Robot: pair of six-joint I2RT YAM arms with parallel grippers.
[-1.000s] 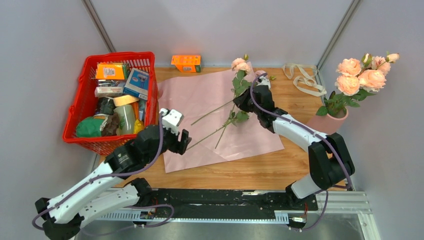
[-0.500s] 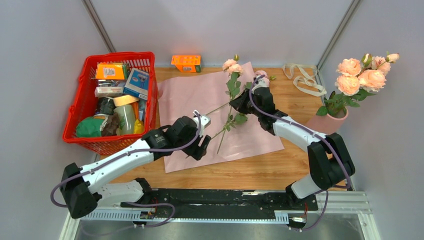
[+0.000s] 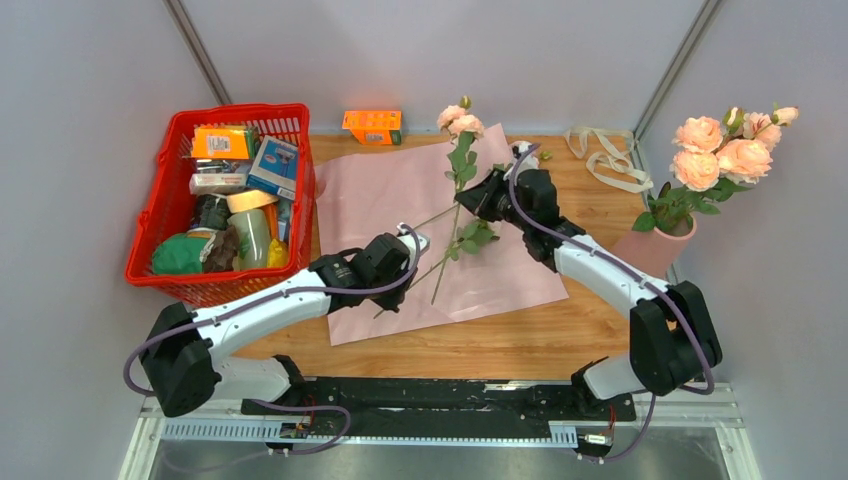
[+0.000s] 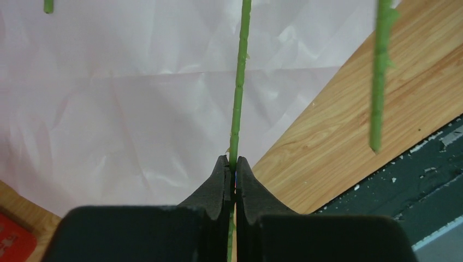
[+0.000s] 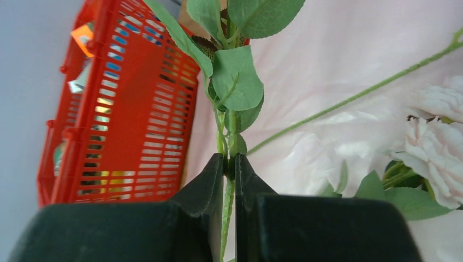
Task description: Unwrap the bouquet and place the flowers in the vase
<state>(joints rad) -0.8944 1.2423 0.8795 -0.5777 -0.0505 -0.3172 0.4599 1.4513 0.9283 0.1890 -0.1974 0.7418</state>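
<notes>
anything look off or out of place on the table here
One orange box sits alone by the back wall, outside the basket holding the other groceries. The ribbon lies loose at back right. Nothing looks spilled or damaged.

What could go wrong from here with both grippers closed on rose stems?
The left gripper pinches its thin stem at the jaw tips; it may slip or swing.
The right gripper holds a leafy stem nearby; the two could tangle.
The vase is already crowded, so insertion may tip it.
</notes>
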